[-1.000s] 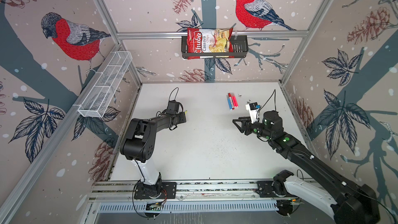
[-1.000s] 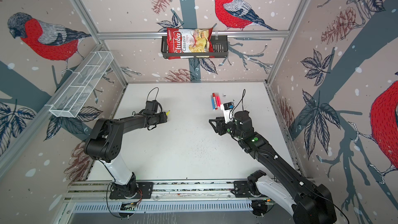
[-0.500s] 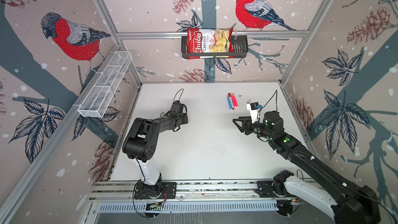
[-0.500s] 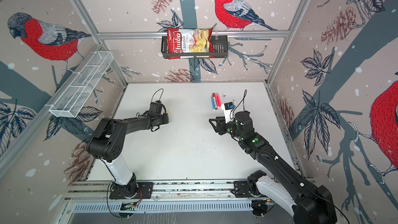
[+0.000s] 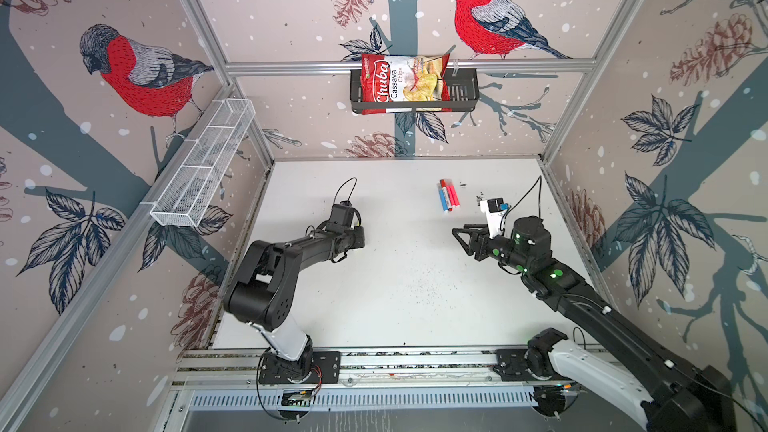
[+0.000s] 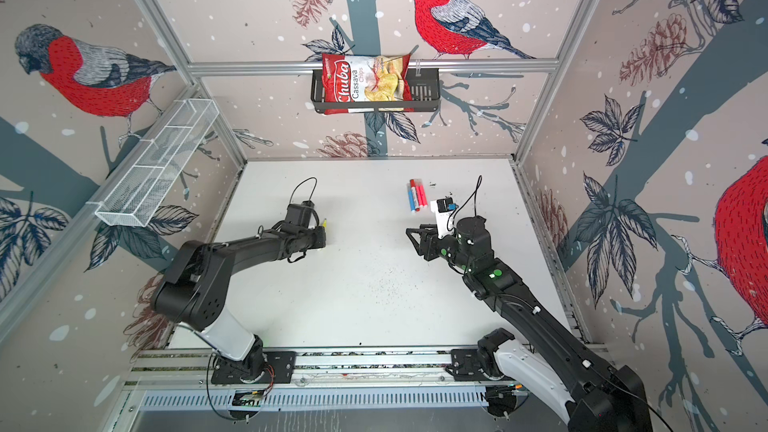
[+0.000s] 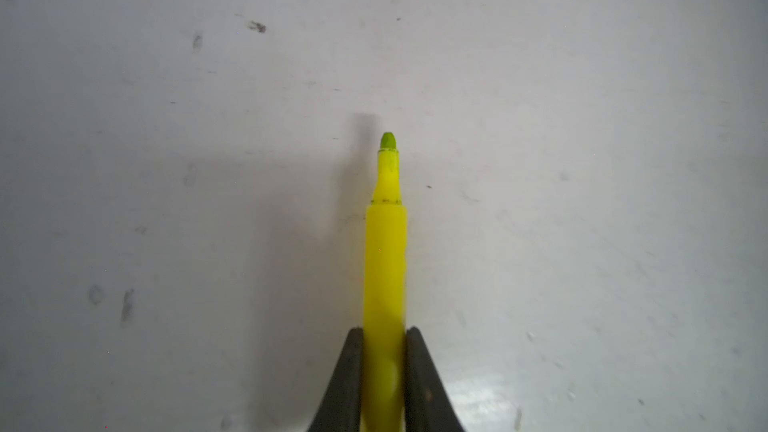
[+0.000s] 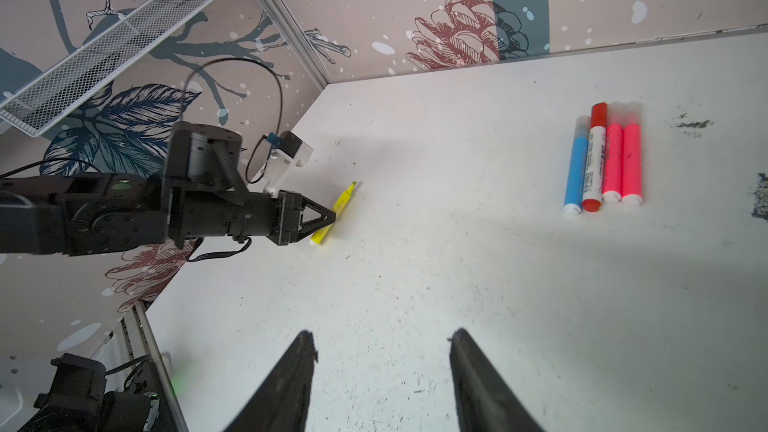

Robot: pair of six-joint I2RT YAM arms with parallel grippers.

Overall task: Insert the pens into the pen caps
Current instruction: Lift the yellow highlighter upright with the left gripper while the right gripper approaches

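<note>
At left on the white table [image 5: 395, 305], my left claw [image 7: 383, 332] is clamped tight on the barrel of the yellow pen [image 7: 384, 263]. The pen's bare greenish tip points away from the claw. Whether the pen rests on the table or hangs just off it, I cannot tell. Toward the far right, four capped pens lie side by side, touching: blue pen [image 8: 577, 172], white-bodied red pen [image 8: 593, 164] with red cap [image 8: 599, 112], and two neon pink pens [image 8: 613, 164]. Near them, my right claw [image 8: 380, 336] hovers with jaws parted, holding nothing.
</note>
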